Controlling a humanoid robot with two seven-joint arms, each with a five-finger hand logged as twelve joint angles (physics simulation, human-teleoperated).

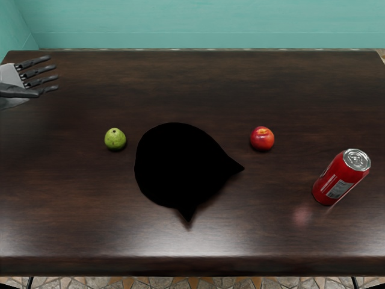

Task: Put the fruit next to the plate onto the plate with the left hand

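A small green pear-like fruit (115,138) lies on the dark wooden table (192,241), just left of a flat black plate (180,165) of irregular outline. A red apple (261,138) lies a little to the right of the plate, apart from its pointed edge. My left hand (37,75) shows at the far left edge, well above and left of the green fruit, its dark fingers (42,71) stretched out straight and holding nothing. The right arm is out of view.
A red soda can (340,176) stands upright near the right edge of the table. A teal wall runs behind the table's far edge.
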